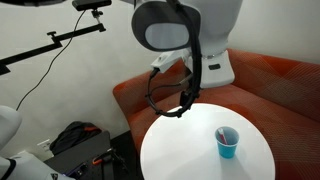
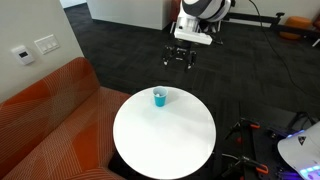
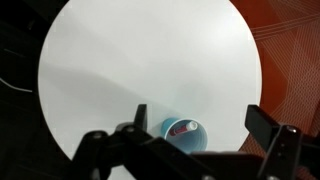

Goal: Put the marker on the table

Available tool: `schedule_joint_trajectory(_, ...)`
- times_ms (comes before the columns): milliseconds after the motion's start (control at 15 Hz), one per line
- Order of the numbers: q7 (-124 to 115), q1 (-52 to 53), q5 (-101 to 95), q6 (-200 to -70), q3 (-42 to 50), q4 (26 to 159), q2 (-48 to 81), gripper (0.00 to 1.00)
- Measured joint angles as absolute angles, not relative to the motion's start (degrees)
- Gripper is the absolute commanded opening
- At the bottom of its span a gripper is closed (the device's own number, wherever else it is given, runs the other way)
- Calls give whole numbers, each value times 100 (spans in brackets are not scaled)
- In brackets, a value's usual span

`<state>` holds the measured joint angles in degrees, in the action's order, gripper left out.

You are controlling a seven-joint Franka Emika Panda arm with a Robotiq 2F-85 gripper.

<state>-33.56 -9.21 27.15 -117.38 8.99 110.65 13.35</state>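
Presently the marker (image 1: 223,133), a thin reddish-pink stick, stands tilted inside the blue cup (image 1: 228,143), its upper end just clearing the rim. The cup sits upright on the white round surface (image 1: 190,150), near its edge. Above the cup hangs the tool (image 3: 200,115), fingers spread apart, holding nothing.
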Motion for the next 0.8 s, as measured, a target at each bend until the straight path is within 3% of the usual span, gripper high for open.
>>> schedule_joint_trajectory(800,-3284,-1281,3530,-11700,899,10306,2553,100)
